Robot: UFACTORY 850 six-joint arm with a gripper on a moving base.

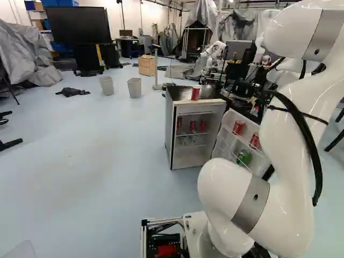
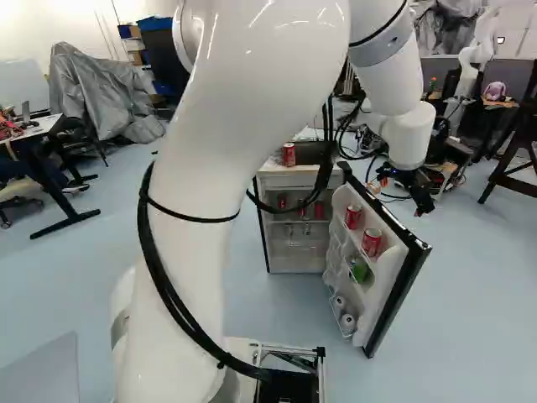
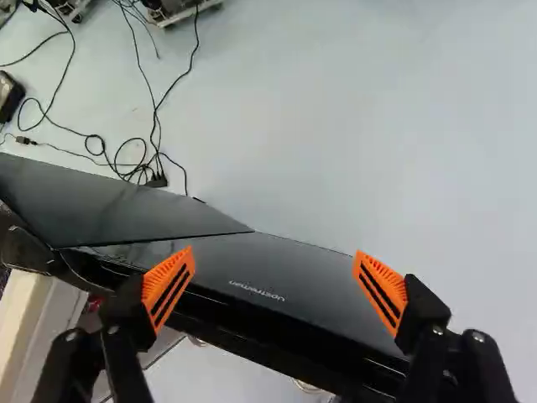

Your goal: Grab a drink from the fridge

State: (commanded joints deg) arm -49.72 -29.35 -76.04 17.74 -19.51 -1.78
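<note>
One open fridge [image 1: 185,159] — one red can [image 1: 195,92] atop.

Off it goes: the thick, glossy white robot arm [image 1: 287,177] shoots past the top and right edges of the left base view, masking the lower end of the white-lined, black-backed door [image 2: 394,277]! Over in the right base view, thin black cables [image 2: 324,172] cross the small white fridge [image 1: 169,134], covering bits of its opening. Clear things [image 1: 191,141] on its lower shelf? Too small to name! Likewise the two pale round shapes [image 2: 347,321] in the door's bottom rack. The black two-fingered hand [image 2: 415,189]: tiny there, details lost. Wrist view now: the finger mounts cut off, the glossy black panel [image 3: 285,260] partly behind them, a red patch [image 3: 94,304] unreadable!
</note>
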